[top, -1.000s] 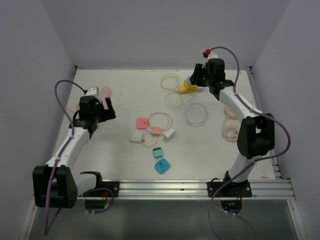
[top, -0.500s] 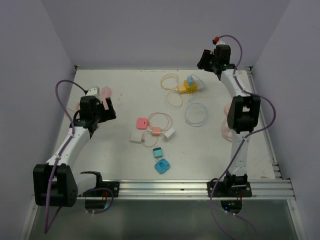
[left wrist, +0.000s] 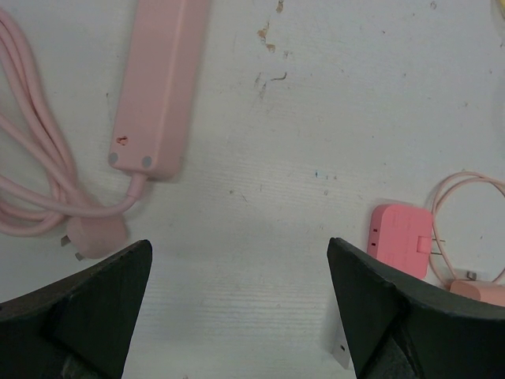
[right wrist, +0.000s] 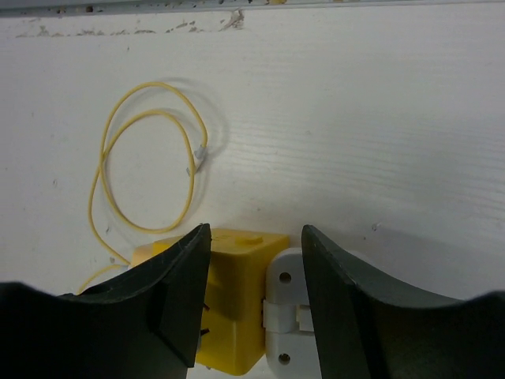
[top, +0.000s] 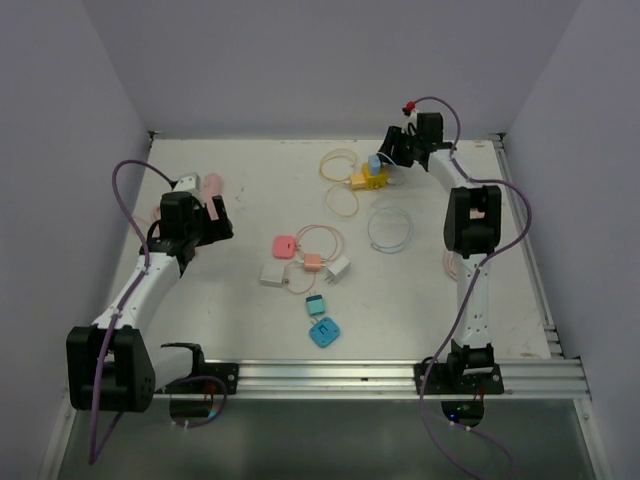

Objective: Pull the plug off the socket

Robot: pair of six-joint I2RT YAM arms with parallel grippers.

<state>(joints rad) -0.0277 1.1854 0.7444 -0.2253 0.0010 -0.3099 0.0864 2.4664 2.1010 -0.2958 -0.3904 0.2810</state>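
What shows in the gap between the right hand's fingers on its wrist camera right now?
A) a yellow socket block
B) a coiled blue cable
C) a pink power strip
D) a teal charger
A: in the right wrist view, the yellow socket block sits framed between the fingers of the right hand, with a white piece right beside it.

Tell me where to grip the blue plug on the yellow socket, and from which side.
Probably the blue plug by its exposed body, clear of the yellow socket. It juts out of the socket on the far side, so come from the far right, where the right gripper hovers, jaws apart.
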